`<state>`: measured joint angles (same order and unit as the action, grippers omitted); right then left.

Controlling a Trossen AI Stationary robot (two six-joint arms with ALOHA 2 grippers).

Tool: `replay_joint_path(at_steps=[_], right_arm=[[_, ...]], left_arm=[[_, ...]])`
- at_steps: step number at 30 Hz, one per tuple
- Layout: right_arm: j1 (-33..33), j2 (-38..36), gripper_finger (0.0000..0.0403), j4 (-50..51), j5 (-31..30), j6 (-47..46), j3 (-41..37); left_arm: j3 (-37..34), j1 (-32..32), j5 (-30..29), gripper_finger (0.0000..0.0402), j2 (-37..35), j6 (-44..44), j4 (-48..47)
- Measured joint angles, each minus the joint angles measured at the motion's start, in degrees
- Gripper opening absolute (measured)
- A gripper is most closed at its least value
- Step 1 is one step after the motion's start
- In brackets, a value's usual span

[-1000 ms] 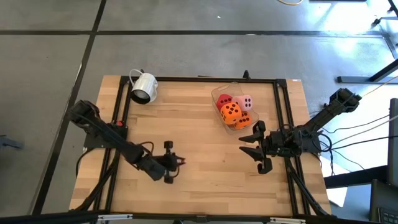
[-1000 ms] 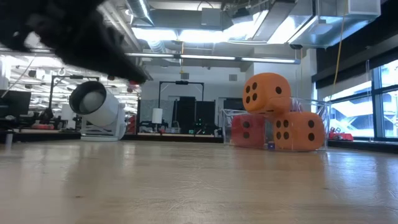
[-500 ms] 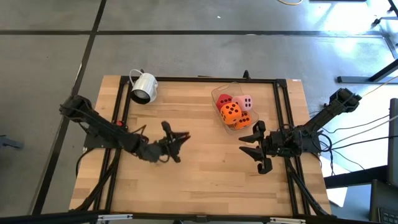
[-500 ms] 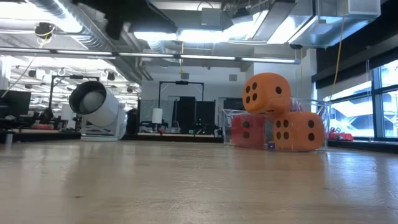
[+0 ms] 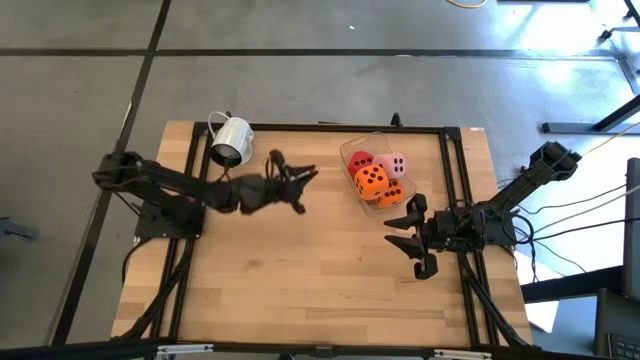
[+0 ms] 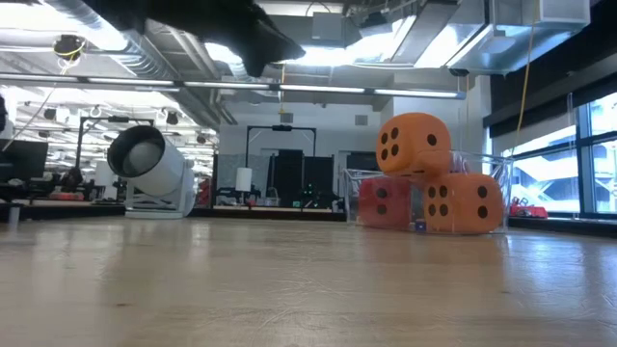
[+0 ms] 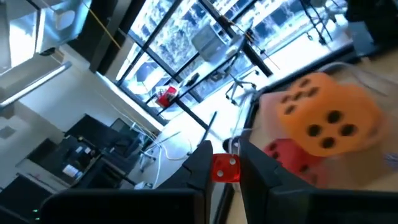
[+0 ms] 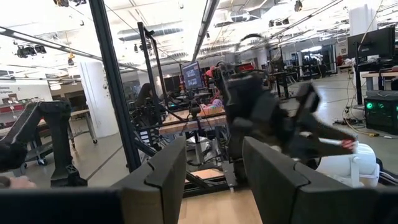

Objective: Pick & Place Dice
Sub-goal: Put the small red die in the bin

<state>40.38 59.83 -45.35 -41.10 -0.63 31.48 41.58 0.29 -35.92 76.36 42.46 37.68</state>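
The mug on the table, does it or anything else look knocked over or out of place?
Yes. The white mug lies on its side near the table's far left edge, its opening showing in the low view. The dice look fine, piled in a clear container, one orange die on top.

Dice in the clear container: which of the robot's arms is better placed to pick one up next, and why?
Probably the right. The left gripper is shut, raised above the table and pointed at the dice in the clear container. The right gripper, partly open, sits beside the container near the table's right edge, aimed past it.
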Motion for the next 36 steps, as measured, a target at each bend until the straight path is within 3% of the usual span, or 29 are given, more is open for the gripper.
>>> replay_joint_path(at_steps=[9, 14, 21, 30, 36], right_arm=[[0.0, 0.0, 0.0160, 0.0, 0.0, 2.2, 0.0], [0.0, 0.0, 0.0160, 0.0, 0.0, 3.5, 0.0], [-1.0, 0.0, 0.0160, 0.0, 0.0, 4.6, 0.0], [-1.8, 0.0, 0.0160, 0.0, 0.0, 4.9, 0.0], [-1.8, 0.0, 0.0160, 0.1, 0.0, 5.8, 0.0]], left_arm=[[3.0, 15.3, 25.7, 0.0041, 0.0, -11.3, 1.1], [6.0, 20.6, 34.3, 0.0040, 0.3, -14.5, 1.1], [13.6, 26.0, 42.0, 0.0041, 9.9, -18.0, 1.0], [29.0, 27.8, 44.3, 0.0042, 29.1, -20.6, -7.0], [34.2, 28.0, 46.6, 0.0041, 35.6, -23.8, -10.6]])
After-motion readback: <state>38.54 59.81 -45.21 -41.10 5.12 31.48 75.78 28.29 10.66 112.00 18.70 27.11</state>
